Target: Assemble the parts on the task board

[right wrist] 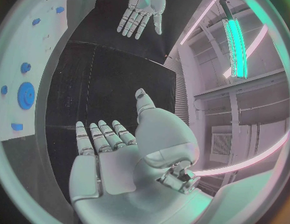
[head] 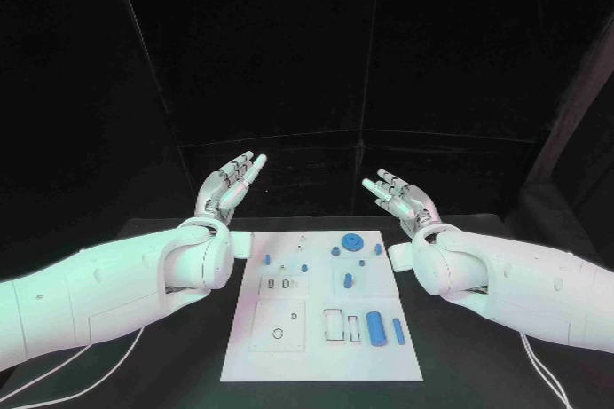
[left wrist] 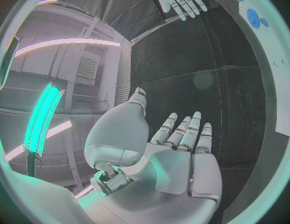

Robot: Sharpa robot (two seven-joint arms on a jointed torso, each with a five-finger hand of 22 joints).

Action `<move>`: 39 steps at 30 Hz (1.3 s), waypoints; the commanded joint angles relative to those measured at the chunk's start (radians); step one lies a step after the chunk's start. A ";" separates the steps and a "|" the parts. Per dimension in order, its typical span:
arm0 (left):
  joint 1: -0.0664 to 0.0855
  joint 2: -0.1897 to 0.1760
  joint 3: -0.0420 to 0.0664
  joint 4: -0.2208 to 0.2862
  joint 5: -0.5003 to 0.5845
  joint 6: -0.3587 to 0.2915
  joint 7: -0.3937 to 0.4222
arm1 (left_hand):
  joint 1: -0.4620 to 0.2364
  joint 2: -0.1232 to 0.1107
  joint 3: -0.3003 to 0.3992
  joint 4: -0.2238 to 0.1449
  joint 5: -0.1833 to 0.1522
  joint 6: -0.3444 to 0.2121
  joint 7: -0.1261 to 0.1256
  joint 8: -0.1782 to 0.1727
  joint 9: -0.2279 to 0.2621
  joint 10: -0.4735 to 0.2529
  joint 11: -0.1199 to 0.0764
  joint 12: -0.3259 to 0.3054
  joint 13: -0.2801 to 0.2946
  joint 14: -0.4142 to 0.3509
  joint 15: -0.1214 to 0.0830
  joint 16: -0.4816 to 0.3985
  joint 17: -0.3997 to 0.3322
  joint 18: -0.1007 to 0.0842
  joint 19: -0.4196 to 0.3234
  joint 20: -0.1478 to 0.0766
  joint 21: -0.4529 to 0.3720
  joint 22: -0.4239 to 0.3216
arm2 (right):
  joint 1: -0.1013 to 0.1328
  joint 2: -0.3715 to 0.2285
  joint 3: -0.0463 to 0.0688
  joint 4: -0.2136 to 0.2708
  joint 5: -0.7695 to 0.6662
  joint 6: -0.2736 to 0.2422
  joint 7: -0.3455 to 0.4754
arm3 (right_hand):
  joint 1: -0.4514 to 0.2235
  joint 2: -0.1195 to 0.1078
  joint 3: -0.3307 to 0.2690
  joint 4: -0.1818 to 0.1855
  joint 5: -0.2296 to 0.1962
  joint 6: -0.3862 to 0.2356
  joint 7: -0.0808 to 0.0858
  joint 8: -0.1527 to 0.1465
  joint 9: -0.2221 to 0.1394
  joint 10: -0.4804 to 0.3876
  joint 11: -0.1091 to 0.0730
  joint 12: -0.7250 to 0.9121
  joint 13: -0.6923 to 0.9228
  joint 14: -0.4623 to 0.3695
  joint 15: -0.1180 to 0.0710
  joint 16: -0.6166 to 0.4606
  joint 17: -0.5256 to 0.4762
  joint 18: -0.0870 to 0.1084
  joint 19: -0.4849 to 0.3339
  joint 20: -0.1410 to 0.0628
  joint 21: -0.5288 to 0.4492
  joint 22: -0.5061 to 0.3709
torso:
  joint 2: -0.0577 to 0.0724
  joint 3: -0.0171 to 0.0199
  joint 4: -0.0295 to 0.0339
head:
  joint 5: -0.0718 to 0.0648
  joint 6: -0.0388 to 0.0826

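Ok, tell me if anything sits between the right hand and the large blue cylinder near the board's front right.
Small blue parts on the board do. The right hand is open, raised beyond the task board's far right corner, holding nothing. The large blue cylinder lies uncovered on the board, a thinner blue rod beside it. The left hand hovers off the far left corner.

Two smooth white arms with rounded, bulging forearm shells, each ending in a white hand: left hand [head: 232,184], right hand [head: 402,197]. Fingers [left wrist: 180,133] are segmented, with metal-grey joints and pale tips; palms are plain flat plates. Thin white cables [head: 544,366] trail behind the forearms, away from the hands.
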 commanded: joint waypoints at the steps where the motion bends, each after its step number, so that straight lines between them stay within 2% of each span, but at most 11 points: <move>1: 0.002 0.002 0.000 -0.001 0.037 0.065 0.090 | 0.045 0.010 -0.002 0.010 0.007 0.027 0.124 0.009 0.003 0.028 0.014 0.006 0.004 0.038 0.013 0.008 0.005 0.017 0.011 0.015 0.009 0.004 | 0.014 0.010 -0.007 -0.028 -0.105 0.186 -0.070 | 0.194 -0.015 0.037 -0.128 -0.075 0.122 0.129 0.022 0.014 0.222 0.040 0.046 0.022 0.175 0.034 0.038 0.020 0.011 0.136 0.011 0.091 0.037 | 0.000 -0.0001 -0.0003 | 0.000 0.000; 4: 0.002 0.002 0.000 -0.001 0.037 0.065 0.090 | 0.049 0.017 -0.004 0.005 0.006 0.038 0.136 0.010 0.004 0.048 0.027 0.008 0.005 0.068 0.025 0.018 0.008 0.006 0.030 0.016 0.019 0.009 | 0.021 0.016 -0.011 -0.045 -0.122 0.219 -0.082 | 0.232 -0.028 0.047 -0.167 -0.063 0.291 0.140 0.063 0.036 0.535 0.041 0.142 0.056 0.462 0.029 0.121 0.052 0.039 0.395 0.007 0.249 0.103 | 0.000 -0.0001 -0.0003 | 0.000 0.000; 8: 0.002 0.002 0.000 -0.001 0.037 0.065 0.090 | 0.061 0.025 -0.006 -0.006 0.006 0.087 0.144 0.017 0.008 0.141 0.044 0.022 0.013 0.180 0.041 0.055 0.022 -0.009 0.096 0.014 0.050 0.025 | 0.025 0.019 -0.014 -0.054 -0.131 0.236 -0.089 | 0.264 -0.026 0.062 -0.209 -0.050 0.512 0.123 0.116 0.058 0.656 0.004 0.182 0.051 0.719 -0.020 0.201 0.071 0.087 0.541 0.002 0.329 0.131 | 0.000 -0.0001 -0.0003 | 0.000 0.000; 9: 0.002 -0.031 0.000 0.011 0.038 0.116 0.061 | 0.066 0.028 -0.007 -0.009 0.006 0.109 0.148 0.020 0.010 0.190 0.039 0.029 0.017 0.251 0.036 0.077 0.030 -0.010 0.148 0.010 0.074 0.038 | 0.030 -0.003 -0.013 -0.089 -0.442 0.177 -0.112 | 0.264 -0.022 0.065 -0.219 -0.047 0.561 0.120 0.121 0.058 0.681 -0.006 0.180 0.042 0.755 -0.029 0.202 0.068 0.089 0.569 -0.003 0.346 0.136 | 0.003 -0.0038 0.0038 | -0.007 -0.002; 11: 0.002 -0.039 0.000 0.016 0.038 0.126 0.061 | 0.079 0.032 -0.008 -0.019 0.006 0.177 0.143 0.032 0.016 0.353 0.028 0.063 0.031 0.368 0.013 0.125 0.046 0.014 0.349 0.011 0.170 0.086 | 0.039 -0.004 -0.013 -0.094 -0.526 0.165 -0.129 | 0.271 -0.017 0.071 -0.243 -0.043 0.656 0.103 0.139 0.062 0.746 -0.019 0.187 0.037 0.844 -0.059 0.225 0.075 0.090 0.620 -0.027 0.385 0.151 | 0.009 0.0013 0.0062 | -0.006 0.001; 13: 0.002 -0.046 0.000 0.022 0.038 0.136 0.060 | 0.090 0.038 -0.008 -0.026 0.006 0.261 0.140 0.048 0.024 0.492 0.016 0.096 0.041 0.432 -0.006 0.154 0.051 0.035 0.496 0.012 0.244 0.119 | 0.049 -0.002 -0.013 -0.101 -0.613 0.162 -0.148 | 0.289 -0.019 0.080 -0.247 -0.046 0.687 0.095 0.142 0.059 0.797 -0.035 0.189 0.037 0.909 -0.081 0.243 0.084 0.091 0.655 -0.051 0.426 0.171 | 0.016 0.0049 0.0034 | 0.002 0.005; 15: 0.002 -0.057 -0.001 0.035 0.048 0.156 0.055 | 0.105 0.046 -0.007 -0.035 0.007 0.318 0.137 0.055 0.025 0.535 0.009 0.106 0.037 0.473 -0.019 0.166 0.050 0.047 0.554 0.010 0.273 0.126 | 0.062 0.006 -0.013 -0.117 -0.732 0.163 -0.176 | 0.316 -0.031 0.090 -0.247 -0.048 0.719 0.088 0.145 0.056 0.845 -0.052 0.189 0.037 0.967 -0.102 0.265 0.095 0.090 0.678 -0.075 0.480 0.202 | 0.020 0.0078 -0.0007 | 0.005 0.006; 21: 0.002 -0.103 -0.001 0.095 0.066 0.204 0.051 | 0.132 0.058 -0.005 -0.053 0.006 0.346 0.131 0.051 0.023 0.563 0.002 0.107 0.034 0.503 -0.026 0.165 0.041 0.054 0.585 0.009 0.281 0.121 | 0.094 0.033 -0.012 -0.138 -1.122 0.200 -0.279 | 0.342 -0.061 0.104 -0.243 -0.064 0.778 0.062 0.140 0.045 0.928 -0.083 0.176 0.037 1.097 -0.151 0.369 0.158 0.084 0.698 -0.126 0.698 0.339 | 0.046 0.0072 -0.0164 | 0.001 0.021; 26: 0.003 -0.130 -0.001 0.133 0.070 0.218 0.050 | 0.138 0.060 -0.004 -0.058 0.006 0.354 0.131 0.051 0.023 0.567 0.001 0.106 0.034 0.507 -0.027 0.163 0.039 0.055 0.588 0.009 0.281 0.119 | 0.109 0.050 -0.012 -0.123 -1.382 0.219 -0.345 | 0.315 -0.070 0.109 -0.243 -0.054 0.805 0.044 0.119 0.040 0.961 -0.099 0.146 0.038 1.157 -0.176 0.480 0.243 0.088 0.681 -0.149 0.856 0.440 | 0.061 0.0072 -0.0199 | -0.001 0.021; 30: 0.004 -0.144 -0.001 0.161 0.070 0.224 0.048 | 0.139 0.060 -0.005 -0.059 0.006 0.346 0.133 0.049 0.022 0.567 0.002 0.105 0.034 0.508 -0.027 0.163 0.038 0.055 0.589 0.009 0.280 0.119 | 0.116 0.057 -0.011 -0.103 -1.548 0.238 -0.384 | 0.284 -0.085 0.106 -0.241 -0.016 0.804 0.034 0.104 0.040 0.963 -0.109 0.131 0.039 1.200 -0.186 0.537 0.287 0.091 0.703 -0.156 0.901 0.463 | 0.079 0.0051 -0.0151 | -0.008 0.027; 39: 0.006 -0.170 0.000 0.251 0.070 0.222 0.074 | 0.155 0.071 0.003 -0.072 0.006 0.369 0.136 0.049 0.024 0.575 0.003 0.101 0.034 0.520 -0.028 0.160 0.034 0.056 0.598 0.008 0.280 0.113 | 0.119 0.080 -0.011 -0.088 -1.743 0.298 -0.437 | 0.245 -0.099 0.133 -0.240 -0.022 0.807 0.018 0.084 0.040 0.937 -0.119 0.096 0.037 1.296 -0.197 0.614 0.355 0.092 0.773 -0.178 0.958 0.486 | 0.126 0.0006 0.0007 | -0.009 0.032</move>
